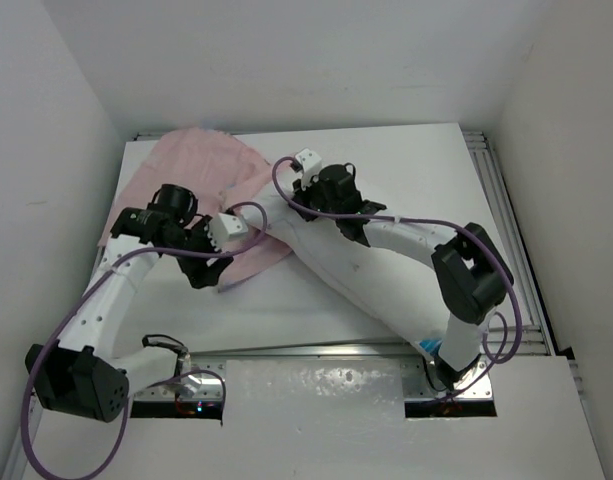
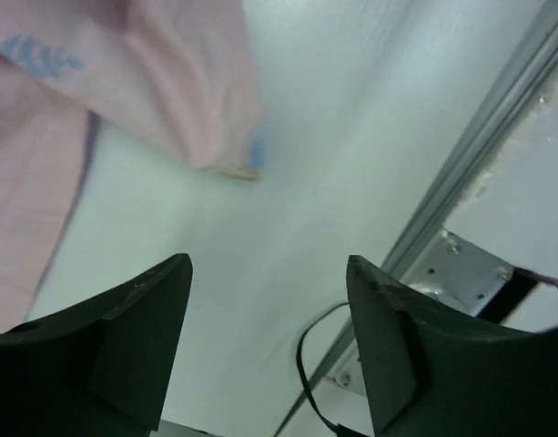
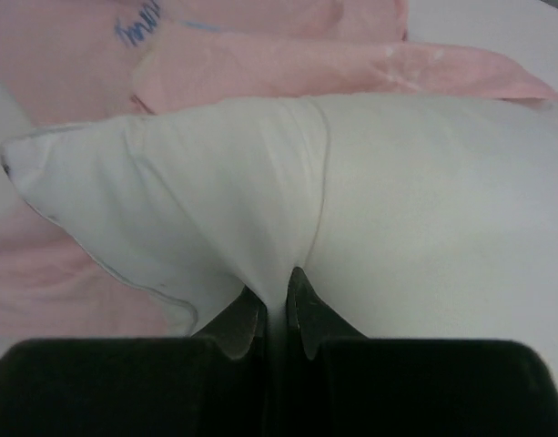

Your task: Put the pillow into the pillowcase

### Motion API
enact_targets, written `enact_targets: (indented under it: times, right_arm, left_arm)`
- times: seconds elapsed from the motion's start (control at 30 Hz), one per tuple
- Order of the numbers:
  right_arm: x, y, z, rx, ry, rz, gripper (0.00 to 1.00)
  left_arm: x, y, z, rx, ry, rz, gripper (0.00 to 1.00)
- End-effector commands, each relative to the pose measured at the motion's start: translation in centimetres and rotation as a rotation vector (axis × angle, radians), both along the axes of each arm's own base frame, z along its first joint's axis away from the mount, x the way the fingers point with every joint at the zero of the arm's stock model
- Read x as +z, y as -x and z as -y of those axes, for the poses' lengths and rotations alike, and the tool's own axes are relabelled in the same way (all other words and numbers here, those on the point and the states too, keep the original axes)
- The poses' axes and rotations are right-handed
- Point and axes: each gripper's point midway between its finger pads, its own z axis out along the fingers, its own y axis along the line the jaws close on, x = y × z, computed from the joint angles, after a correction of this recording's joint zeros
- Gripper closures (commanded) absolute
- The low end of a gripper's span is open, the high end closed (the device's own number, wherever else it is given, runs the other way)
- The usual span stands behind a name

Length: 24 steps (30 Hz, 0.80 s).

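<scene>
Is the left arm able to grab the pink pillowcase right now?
Probably yes. The left fingers are open, and the pillowcase edge lies just ahead across the white table, with nothing in between.

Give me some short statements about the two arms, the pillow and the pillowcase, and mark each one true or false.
1. The right gripper pinches a fold of the plump white fabric pillow. True.
2. The left gripper is shut on the thin pale pink fabric pillowcase. False: its jaws stand open and hold nothing.
3. The pillow is wholly inside the pillowcase. False: most of it lies uncovered on the white table.
4. The pillowcase lies at the far left of the table. True.
</scene>
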Motion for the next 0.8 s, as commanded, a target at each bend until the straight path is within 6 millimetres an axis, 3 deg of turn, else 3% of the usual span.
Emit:
enact_targets:
  times: [0.0,0.07,0.13,0.17,0.2,0.23,0.27,0.3,0.33,0.37,0.4,0.57,0.67,0.77]
  right_arm:
    - [-2.5,1.6,-0.1,0.017,-0.111,-0.107,1.00]
    - [-2.5,2.7,0.1,0.030,-0.143,-0.120,1.00]
    - [-3.5,3.6,0.7,0.027,-0.137,-0.142,1.00]
    - [-3.8,4.0,1.0,0.028,-0.130,-0.145,1.00]
    - [-3.8,4.3,1.1,0.032,-0.130,-0.148,1.00]
    - [-3.9,4.6,1.1,0.041,-0.132,-0.150,1.00]
    - [-3.9,4.9,1.3,0.044,-0.132,-0.148,1.00]
    - [-3.8,5.1,1.3,0.052,-0.135,-0.144,1.00]
    - [-3.7,5.3,1.4,0.062,-0.132,-0.142,1.00]
    - [-3.8,5.6,1.4,0.075,-0.132,-0.143,1.00]
    - [-3.6,5.8,1.4,0.081,-0.132,-0.139,1.00]
    - [-4.4,6.8,2.3,0.096,-0.101,-0.140,1.00]
    - [-4.6,7.1,2.4,0.105,-0.088,-0.143,1.00]
    - [-4.4,7.1,2.5,0.114,-0.081,-0.134,1.00]
  left_arm:
    - [-2.1,1.6,0.2,-0.016,0.000,-0.085,0.32]
    - [-1.7,-0.7,0.1,0.031,-0.003,-0.018,0.28]
    - [-0.1,-5.3,0.2,0.174,0.021,0.134,0.28]
    - [0.7,-7.3,0.2,0.297,0.054,0.181,0.35]
    - [1.7,-10.7,-0.3,0.378,0.054,0.288,0.45]
    - [2.3,-12.3,-0.5,0.428,0.061,0.327,0.63]
    - [2.4,-13.8,-0.6,0.501,0.078,0.333,0.70]
    - [1.0,-15.6,-0.7,0.534,0.055,0.319,0.72]
    - [1.4,-16.9,-0.6,0.548,0.060,0.333,0.74]
    - [0.8,-17.8,-0.6,0.563,0.058,0.320,0.74]
    - [-1.1,-18.7,-0.2,0.562,0.044,0.278,0.73]
    - [-2.6,-21.2,3.5,0.480,0.055,0.253,0.54]
    - [-2.3,-21.8,6.0,0.435,0.052,0.288,0.49]
    - [-3.5,-22.8,6.6,0.446,0.023,0.308,0.50]
